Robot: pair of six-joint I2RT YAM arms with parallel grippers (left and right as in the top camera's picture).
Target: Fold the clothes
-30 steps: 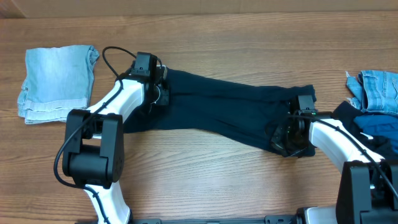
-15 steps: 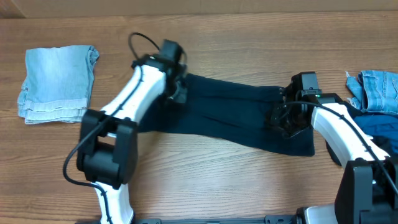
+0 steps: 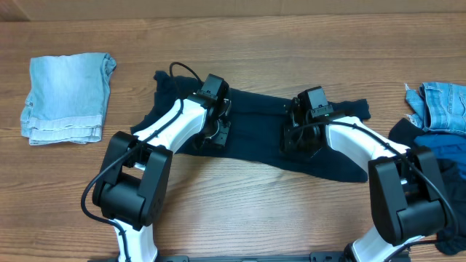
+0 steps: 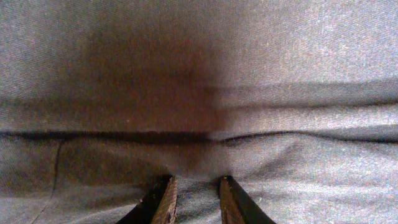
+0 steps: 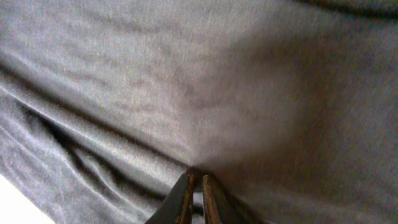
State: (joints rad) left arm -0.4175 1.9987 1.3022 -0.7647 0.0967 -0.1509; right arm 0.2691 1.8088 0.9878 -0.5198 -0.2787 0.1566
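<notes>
A long dark navy garment [image 3: 255,131] lies across the middle of the wooden table. My left gripper [image 3: 213,137] is down on its left part, and my right gripper [image 3: 293,142] is down on its right part, the two close together. In the left wrist view the left gripper [image 4: 198,180] has its jaws narrowly apart, with the dark cloth [image 4: 199,112] lying beneath them. The right wrist view shows the right gripper [image 5: 196,176] nearly closed, pinching a thin ridge of the same cloth [image 5: 186,99].
A folded light-blue denim piece [image 3: 69,98] lies at the far left. At the right edge sits a heap with crumpled denim [image 3: 440,105] and dark and blue cloth [image 3: 429,149]. The bare wooden table [image 3: 255,218] shows in front of the garment.
Both grippers have moved from the garment's two ends inward towards its middle, the left one rightwards, the right one leftwards. The garment now looks about as long as before.
</notes>
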